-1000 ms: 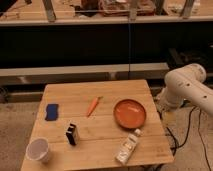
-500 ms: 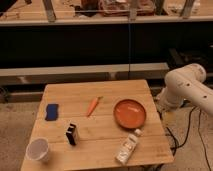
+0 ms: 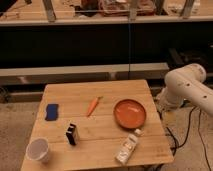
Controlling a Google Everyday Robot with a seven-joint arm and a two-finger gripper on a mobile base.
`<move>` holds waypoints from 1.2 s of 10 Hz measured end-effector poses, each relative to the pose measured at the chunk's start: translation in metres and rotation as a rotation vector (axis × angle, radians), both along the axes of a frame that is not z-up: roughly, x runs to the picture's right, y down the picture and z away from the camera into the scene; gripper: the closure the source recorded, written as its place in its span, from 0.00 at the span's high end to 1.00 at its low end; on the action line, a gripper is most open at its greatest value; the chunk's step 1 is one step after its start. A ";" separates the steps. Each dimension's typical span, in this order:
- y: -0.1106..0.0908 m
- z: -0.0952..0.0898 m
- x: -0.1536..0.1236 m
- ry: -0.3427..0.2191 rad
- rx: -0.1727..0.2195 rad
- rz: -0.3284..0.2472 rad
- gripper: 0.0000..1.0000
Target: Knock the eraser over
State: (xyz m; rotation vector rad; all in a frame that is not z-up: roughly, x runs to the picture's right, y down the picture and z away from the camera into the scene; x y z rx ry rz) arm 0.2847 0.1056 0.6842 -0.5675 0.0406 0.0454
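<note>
The eraser (image 3: pixel 72 134) is a small black block with a pale face. It stands upright on the wooden table (image 3: pixel 100 92), towards the front left. My white arm (image 3: pixel 186 89) shows, beside the table's right edge and far from the eraser. My gripper is partly in view; it lies just below the arm's end.
A white cup (image 3: pixel 38 149) stands at the front left corner, close to the eraser. A flat blue pad (image 3: pixel 51 111) lies at the left, a carrot (image 3: pixel 93 105) in the middle, an orange bowl (image 3: pixel 130 113) at the right. A white bottle (image 3: pixel 127 148) lies near the front edge.
</note>
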 end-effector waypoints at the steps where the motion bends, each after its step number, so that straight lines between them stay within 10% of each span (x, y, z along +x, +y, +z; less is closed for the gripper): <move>1: 0.000 0.000 0.000 0.000 0.000 0.000 0.80; 12: 0.002 0.003 -0.048 -0.091 0.088 -0.111 0.80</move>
